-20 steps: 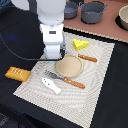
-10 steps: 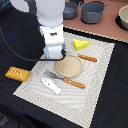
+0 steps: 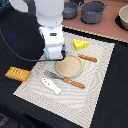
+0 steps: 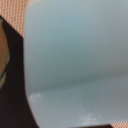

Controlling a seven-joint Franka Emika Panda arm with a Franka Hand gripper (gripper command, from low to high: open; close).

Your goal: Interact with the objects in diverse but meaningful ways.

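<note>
Before wrist camera, pale blue block (image 4: 75,55)

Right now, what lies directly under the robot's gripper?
In the wrist view a pale blue block fills almost the whole picture. In the exterior view the arm covers it, so whether the gripper holds it cannot be seen.
</note>
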